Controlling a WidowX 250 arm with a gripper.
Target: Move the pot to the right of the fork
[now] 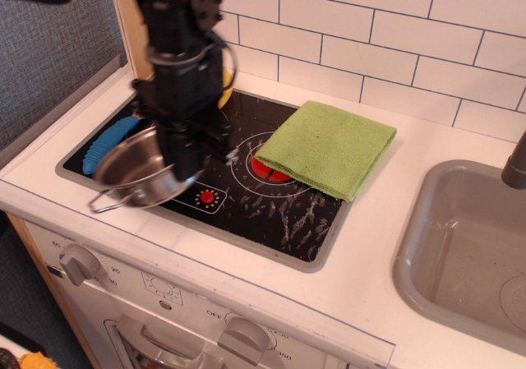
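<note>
The shiny steel pot [131, 170] hangs tilted over the front left part of the black stovetop [271, 213], one wire handle sticking out toward the front edge. My gripper [187, 165] is shut on the pot's right rim and holds it up. The fork shows only as its blue ribbed handle [104, 141], just behind and left of the pot. Its tines are hidden behind the arm and pot.
A folded green cloth [329, 147] lies over the right burner. A sliver of the yellow banana toy [226, 86] shows behind the arm. The grey sink [460, 246] is at the right, a wooden panel [144, 24] at the back left.
</note>
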